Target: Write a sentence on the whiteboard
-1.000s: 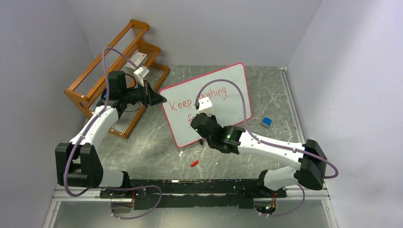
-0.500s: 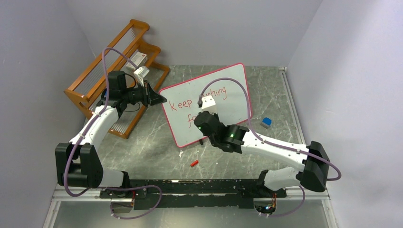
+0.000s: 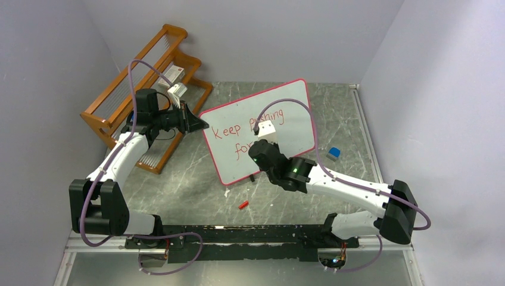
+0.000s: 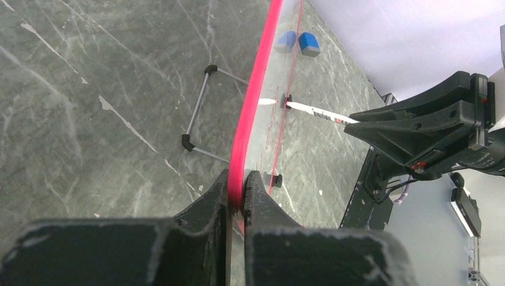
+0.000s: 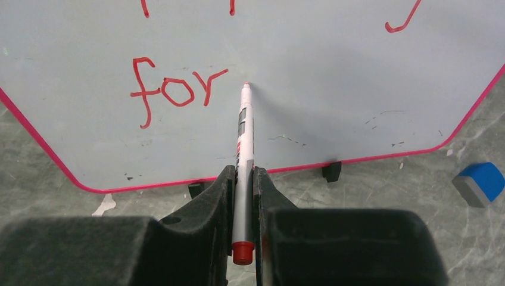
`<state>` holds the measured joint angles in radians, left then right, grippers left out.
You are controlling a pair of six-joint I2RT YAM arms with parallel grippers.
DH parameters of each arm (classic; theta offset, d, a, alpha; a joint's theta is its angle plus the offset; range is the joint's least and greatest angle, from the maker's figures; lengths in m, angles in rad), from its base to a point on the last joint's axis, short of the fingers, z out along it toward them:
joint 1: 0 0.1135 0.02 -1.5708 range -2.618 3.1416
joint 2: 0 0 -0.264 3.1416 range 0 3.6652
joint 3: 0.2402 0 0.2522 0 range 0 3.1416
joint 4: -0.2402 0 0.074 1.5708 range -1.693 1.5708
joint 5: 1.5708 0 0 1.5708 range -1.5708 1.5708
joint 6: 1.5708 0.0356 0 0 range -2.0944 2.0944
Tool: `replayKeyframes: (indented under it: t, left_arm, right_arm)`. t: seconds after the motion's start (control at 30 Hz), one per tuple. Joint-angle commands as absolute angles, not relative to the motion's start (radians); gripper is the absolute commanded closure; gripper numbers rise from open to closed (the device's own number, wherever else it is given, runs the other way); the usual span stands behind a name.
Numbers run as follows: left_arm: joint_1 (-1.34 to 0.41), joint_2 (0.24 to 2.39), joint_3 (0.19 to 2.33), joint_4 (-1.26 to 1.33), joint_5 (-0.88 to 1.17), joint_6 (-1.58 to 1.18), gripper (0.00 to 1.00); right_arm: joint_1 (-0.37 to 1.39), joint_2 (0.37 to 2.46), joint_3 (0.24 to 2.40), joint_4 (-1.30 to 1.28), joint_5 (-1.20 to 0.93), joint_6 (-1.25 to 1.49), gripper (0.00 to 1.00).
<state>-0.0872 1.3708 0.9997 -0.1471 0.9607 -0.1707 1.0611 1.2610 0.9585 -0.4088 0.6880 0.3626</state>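
We log: left gripper [image 4: 237, 193] pinches whiteboard [image 4: 256, 101] frame; right gripper [image 5: 244, 176] clamps marker [image 5: 244, 137], tip apparently touching board ahead, beside sentence [image 5: 172, 92].

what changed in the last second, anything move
The right gripper, shut on the marker, slid rightward along the whiteboard, extending the sentence: its second line went from "f" to "for". The left gripper stays clamped on the whiteboard's left edge; red cap and blue eraser unmoved.
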Motion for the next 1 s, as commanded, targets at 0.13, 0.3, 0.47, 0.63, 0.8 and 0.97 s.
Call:
replayKeyframes:
  t: [0.13,0.3,0.47,0.63,0.8,0.97]
  left_arm:
    - [-0.107,1.407,0.985,-0.204,0.821,-0.055,0.95]
    - [-0.107,1.408,0.985,-0.204,0.822,-0.055,0.95]
    - [-0.107,1.408,0.985,-0.204,0.822,-0.055,0.95]
    - [-0.107,1.41,0.985,-0.206,0.821,-0.054,0.95]
    - [-0.107,1.41,0.986,-0.207,0.819,-0.055,0.95]
    - [-0.107,1.41,0.985,-0.206,0.818,-0.054,0.95]
  right_arm:
    - [1.054,1.255,0.959,-0.361,0.685,0.354,1.0]
    - [1.051,1.265,0.964,-0.347,0.682,0.35,1.0]
    - [1.045,1.278,0.962,-0.341,0.678,0.347,1.0]
    - [1.041,1.283,0.954,-0.357,0.673,0.357,1.0]
    - [1.04,1.274,0.94,-0.39,0.667,0.375,1.0]
    - [1.041,1.264,0.928,-0.414,0.659,0.393,1.0]
